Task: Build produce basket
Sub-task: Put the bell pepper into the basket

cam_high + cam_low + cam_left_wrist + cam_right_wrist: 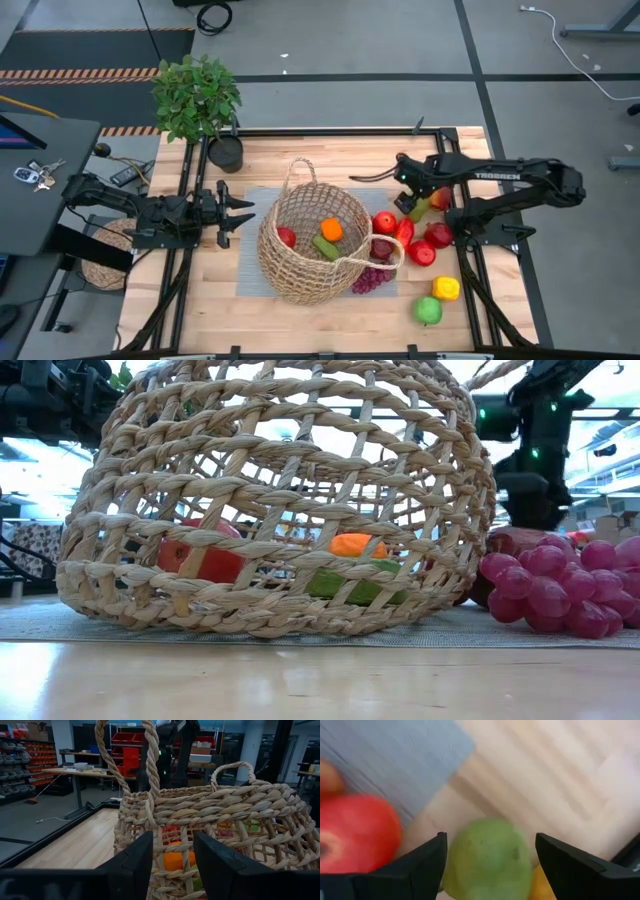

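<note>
Low view, basket: you see the basket (pixel 270 500) closest, standing upright on the grey mat (pixel 100 622), filling most of the frame.
Low view, inside basket: a red piece (pixel 205 560), an orange piece (pixel 357 545) and a green piece (pixel 350 585) lie in its bottom.
Low view, grapes: the purple grape bunch (pixel 565 585) rests on the mat just beside the basket.
High view, left hand: your left hand (pixel 228 212) sits just beside the basket, fingers partly apart, holding nothing.
High view, right hand: your right hand (pixel 420 203) hangs over the loose produce beside the basket.
High view, produce: red apples (pixel 430 242), a yellow piece (pixel 446 288) and a green apple (pixel 428 310) lie on the tabletop (pixel 330 155).
High view, plant: a potted plant (pixel 200 100) stands at the far corner.
Left wrist view, fingers: the left fingers (pixel 132 865) frame the wicker wall without touching it.
Right wrist view, fingers: the right fingers (pixel 422 862) stand wide on either side of a green fruit (pixel 487 857), not gripping it; a red apple (pixel 357 835) lies beside it.
</note>
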